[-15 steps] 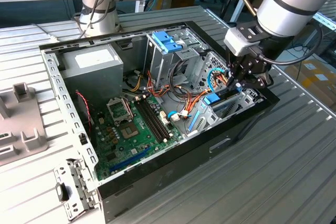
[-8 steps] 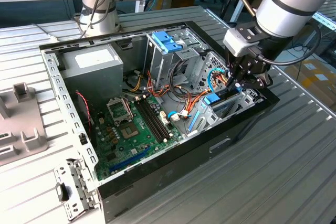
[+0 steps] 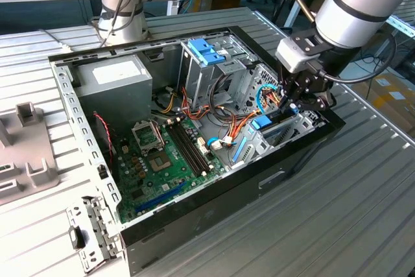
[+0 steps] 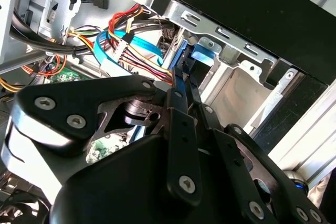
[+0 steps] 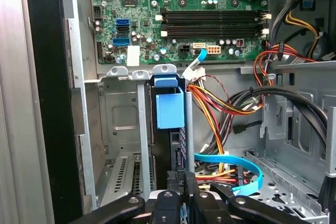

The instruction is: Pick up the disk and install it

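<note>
The disk (image 3: 262,122) stands on edge in the low metal drive bay (image 3: 285,135) at the case's front corner, on the exterior view's right. Its blue end tab (image 5: 169,109) sits between the bay's metal walls (image 5: 121,114), and its dark edge runs back toward my fingertips. My gripper (image 3: 293,107) reaches down into the case over that bay. In both wrist views the black fingers (image 5: 176,182) lie close together, pinched on the disk's rear end (image 4: 185,74), with a blue rail piece (image 4: 205,51) just beyond them.
A tall metal cage with a light blue latch (image 3: 206,50) rises behind the bay. Red, yellow and orange wires (image 5: 210,108) and a thin blue cable (image 5: 236,163) run beside the disk. The motherboard (image 3: 162,160) and power supply (image 3: 117,79) fill the case's other side. A second arm's base (image 3: 123,4) stands behind.
</note>
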